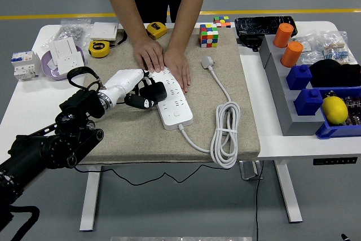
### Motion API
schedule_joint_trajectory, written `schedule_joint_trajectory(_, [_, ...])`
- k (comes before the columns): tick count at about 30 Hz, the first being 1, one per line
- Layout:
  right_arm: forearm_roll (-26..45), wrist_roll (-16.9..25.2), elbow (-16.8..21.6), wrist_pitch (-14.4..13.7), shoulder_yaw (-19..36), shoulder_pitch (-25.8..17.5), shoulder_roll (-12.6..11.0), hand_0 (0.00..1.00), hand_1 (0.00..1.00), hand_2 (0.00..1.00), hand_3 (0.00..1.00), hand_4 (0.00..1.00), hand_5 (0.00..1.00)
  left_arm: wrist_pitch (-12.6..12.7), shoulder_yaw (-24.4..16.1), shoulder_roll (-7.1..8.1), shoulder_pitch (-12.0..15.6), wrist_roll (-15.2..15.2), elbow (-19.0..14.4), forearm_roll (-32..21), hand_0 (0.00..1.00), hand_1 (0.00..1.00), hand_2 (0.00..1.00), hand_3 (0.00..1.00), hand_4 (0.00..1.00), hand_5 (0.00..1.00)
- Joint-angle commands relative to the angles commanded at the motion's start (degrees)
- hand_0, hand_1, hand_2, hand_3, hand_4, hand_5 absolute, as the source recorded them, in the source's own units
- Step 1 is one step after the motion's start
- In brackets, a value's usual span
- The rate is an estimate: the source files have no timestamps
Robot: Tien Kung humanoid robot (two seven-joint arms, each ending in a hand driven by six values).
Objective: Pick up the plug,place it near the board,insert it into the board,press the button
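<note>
A white power strip lies on the beige mat, its white cord looping to the right and ending in a white plug. My left hand, white with a black arm, is shut on a black plug and holds it at the strip's left side, over its sockets. A person at the far side presses both hands down on the strip's far end. The strip's button shows near its near end. My right hand is out of view.
A Rubik's cube stands at the mat's far edge. Two yellow tape measures and white electrical parts lie at the far left. A grey rack with orange cylinders, blue bins and a yellow lemon fills the right.
</note>
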Motion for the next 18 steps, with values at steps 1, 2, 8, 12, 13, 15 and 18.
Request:
schedule_joint_trajectory(1, [0.0, 0.0, 0.0, 0.0, 0.0, 0.0, 0.0, 0.959, 0.819, 0.756, 0.793, 0.998, 0.982, 0.0, -0.1, 0.03, 0.1, 0.0, -0.1, -0.1, 0.358, 0.302, 0.328, 0.443, 0.662, 0.234])
schedule_joint_trajectory(2, [0.0, 0.0, 0.0, 0.0, 0.0, -0.1, 0.0, 0.958, 0.82, 0.756, 0.792, 0.998, 0.982, 0.0, -0.3, 0.06, 0.1, 0.0, -0.2, -0.2, 0.36, 0.301, 0.322, 0.431, 0.647, 0.236])
schedule_joint_trajectory(8, [0.0, 0.0, 0.0, 0.0, 0.0, -0.1, 0.0, 0.957, 0.82, 0.756, 0.793, 0.998, 0.983, 0.1, -1.5, 0.15, 0.8, -0.1, -0.8, -0.3, 0.361, 0.3, 0.319, 0.426, 0.641, 0.242])
schedule_joint_trajectory(12, [0.1, 0.0, 0.0, 0.0, -0.1, -0.2, 0.0, 0.957, 0.82, 0.756, 0.793, 0.998, 0.983, 0.0, -3.1, 0.13, 1.9, -0.3, -1.6, -2.5, 0.361, 0.3, 0.319, 0.426, 0.641, 0.242])
schedule_joint_trajectory(13, [0.0, 0.0, 0.0, 0.0, 0.0, -0.2, 0.1, 0.957, 0.82, 0.756, 0.793, 0.998, 0.983, -0.1, -3.6, 0.09, 2.2, -0.4, -1.8, -2.9, 0.361, 0.3, 0.319, 0.426, 0.641, 0.242])
schedule_joint_trajectory(15, [-0.1, 0.0, 0.0, 0.0, 0.1, -0.3, 0.1, 0.957, 0.82, 0.756, 0.792, 0.998, 0.983, -0.2, -4.8, 0.13, 2.8, -0.4, -2.3, -3.7, 0.362, 0.301, 0.318, 0.422, 0.638, 0.244])
schedule_joint_trajectory(18, [-0.3, -0.1, 0.0, 0.0, 0.3, -0.5, 0.1, 0.957, 0.82, 0.756, 0.792, 0.998, 0.983, -0.2, -6.1, 0.37, 3.6, -0.5, -3.1, -4.3, 0.362, 0.301, 0.318, 0.422, 0.638, 0.244])
